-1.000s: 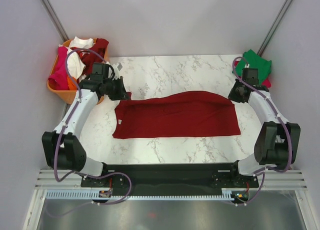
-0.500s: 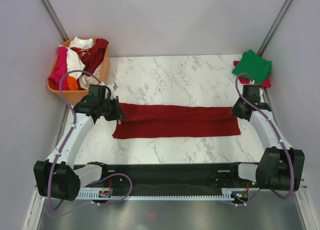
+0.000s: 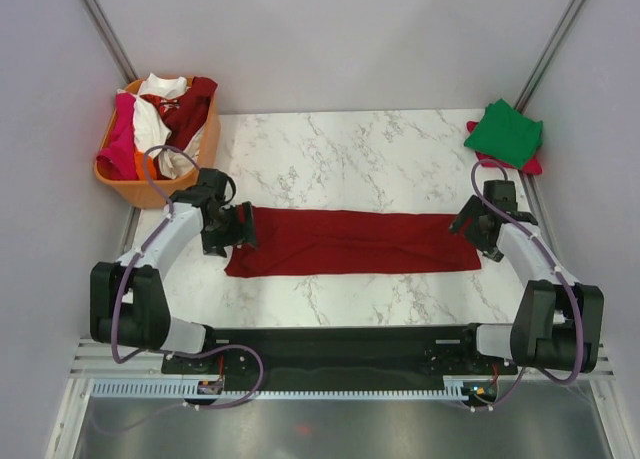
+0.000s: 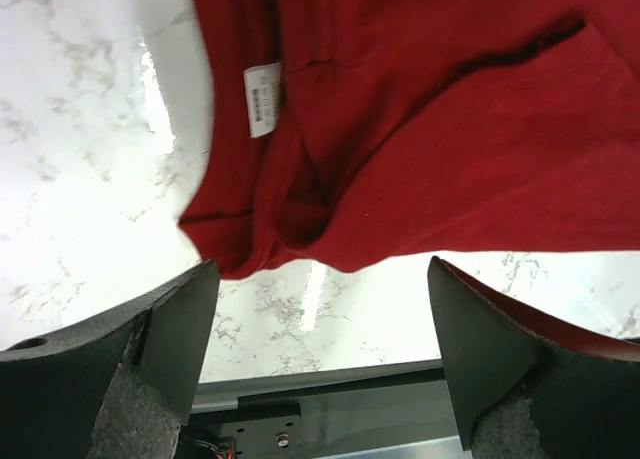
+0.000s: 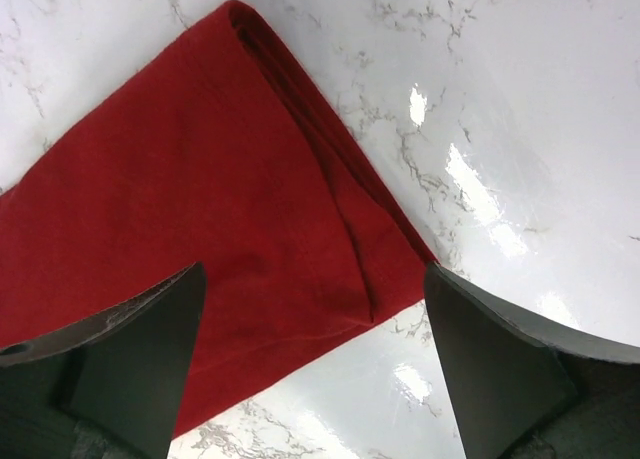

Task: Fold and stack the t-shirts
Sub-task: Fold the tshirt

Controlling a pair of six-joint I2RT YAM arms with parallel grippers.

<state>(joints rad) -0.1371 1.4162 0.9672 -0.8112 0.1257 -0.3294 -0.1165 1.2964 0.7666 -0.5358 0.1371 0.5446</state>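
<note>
A dark red t-shirt (image 3: pixel 355 242) lies folded into a long band across the marble table. My left gripper (image 3: pixel 238 229) hovers open at its left end, where the white label (image 4: pixel 263 99) shows on the cloth (image 4: pixel 420 129). At the right end my right gripper (image 3: pixel 470 226) is also open above the folded corner (image 5: pixel 200 219). Neither holds anything. A green t-shirt (image 3: pixel 508 132) lies folded on a pink-red one (image 3: pixel 533 165) at the back right. More t-shirts, white (image 3: pixel 158 119), pink-red (image 3: pixel 120 139), dark red (image 3: pixel 192 104) and orange (image 3: pixel 146 165), fill the basket.
The orange plastic basket (image 3: pixel 137 189) stands off the table's back left corner. Grey walls with slanted metal poles (image 3: pixel 100 24) close in the sides. The black arm mount rail (image 3: pixel 340 344) runs along the near table edge.
Both grippers carried the shirt's far edge toward the near edge, folding it into a narrow band. They then let go and opened, staying at its two ends.
</note>
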